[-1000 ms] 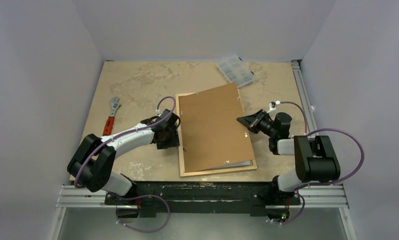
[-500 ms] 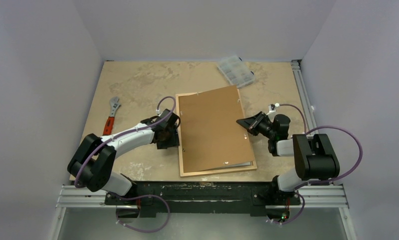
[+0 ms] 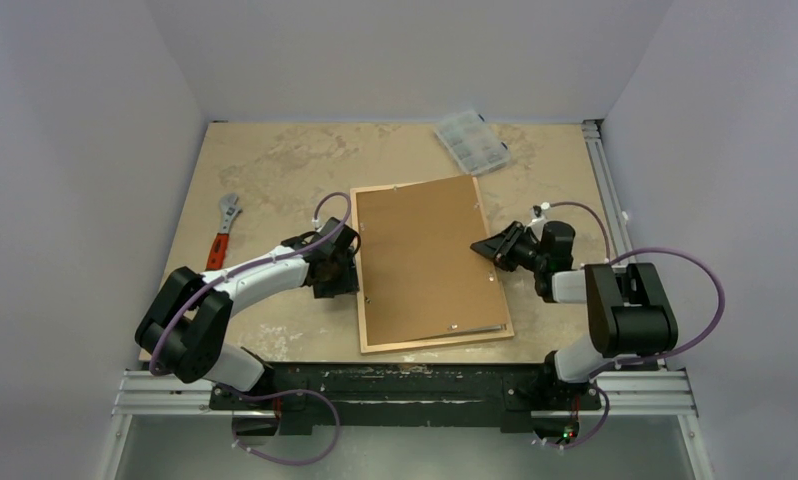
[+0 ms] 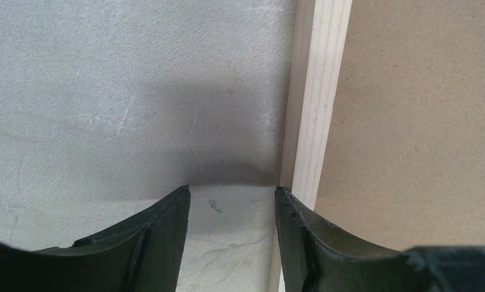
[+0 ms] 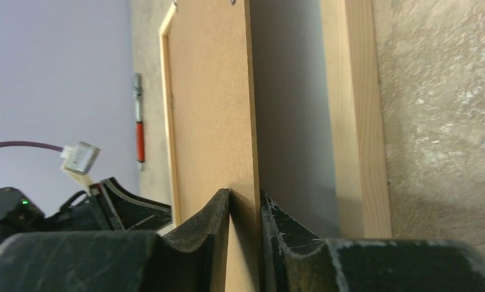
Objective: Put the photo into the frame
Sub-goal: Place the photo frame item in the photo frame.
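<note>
The frame (image 3: 435, 343), thin light wood, lies flat at the table's middle. The brown backing board (image 3: 425, 255) lies over it. My right gripper (image 3: 482, 247) is shut on the board's right edge and holds that edge a little above the frame. In the right wrist view the jaws (image 5: 245, 198) pinch the board (image 5: 209, 109), with a pale grey sheet (image 5: 288, 109) and the frame's rail (image 5: 352, 109) beneath. The photo's picture side is hidden. My left gripper (image 3: 343, 272) is open and empty (image 4: 232, 193), its right finger against the frame's left rail (image 4: 316, 91).
A red-handled wrench (image 3: 224, 228) lies on the table to the left. A clear plastic organiser box (image 3: 469, 141) sits at the back, right of centre. White walls close the table on three sides. A metal rail runs along the right edge.
The right gripper has moved down with the board. The board's raised right edge has come down but the board still lies askew on the frame. The left arm has not moved.
</note>
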You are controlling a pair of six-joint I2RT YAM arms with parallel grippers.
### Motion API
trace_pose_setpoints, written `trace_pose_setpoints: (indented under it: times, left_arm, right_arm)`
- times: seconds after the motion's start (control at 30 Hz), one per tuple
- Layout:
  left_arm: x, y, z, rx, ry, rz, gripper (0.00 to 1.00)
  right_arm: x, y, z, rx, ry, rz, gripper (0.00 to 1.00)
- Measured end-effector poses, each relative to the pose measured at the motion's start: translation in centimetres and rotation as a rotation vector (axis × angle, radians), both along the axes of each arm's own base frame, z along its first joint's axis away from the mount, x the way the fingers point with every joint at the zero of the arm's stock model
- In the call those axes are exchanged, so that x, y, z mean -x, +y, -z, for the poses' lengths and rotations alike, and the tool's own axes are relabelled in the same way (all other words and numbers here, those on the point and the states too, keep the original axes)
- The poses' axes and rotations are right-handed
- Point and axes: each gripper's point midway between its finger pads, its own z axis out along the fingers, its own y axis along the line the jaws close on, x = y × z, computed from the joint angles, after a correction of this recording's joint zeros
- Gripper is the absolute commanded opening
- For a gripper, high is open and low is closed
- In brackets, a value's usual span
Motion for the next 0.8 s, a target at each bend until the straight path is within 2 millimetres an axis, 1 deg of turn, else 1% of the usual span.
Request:
trace_pose_setpoints:
  times: [0.1,0.2,0.4,0.67,0.8]
  left_arm:
    - [0.0,0.0,0.0,0.000,0.001,0.000,0.53]
    - [0.0,0.0,0.0,0.000,0.001,0.000,0.53]
    - [0.0,0.0,0.0,-0.002,0.003,0.000,0.53]
    - [0.0,0.0,0.0,-0.002,0.005,0.000,0.53]
    - [0.0,0.0,0.0,-0.002,0.005,0.000,0.53]
  right_arm:
    - [0.0,0.0,1.1,0.046,0.033,-0.026,0.26]
    - [0.1,0.0,1.9,0.083,0.055,-0.042,0.35]
    - [0.5,0.5,2.7,0.155,0.089,-0.093,0.50]
    - [0.8,0.8,2.4,0.229,0.088,-0.132,0.59]
    - [1.1,0.8,2.2,0.264,0.085,-0.139,0.65]
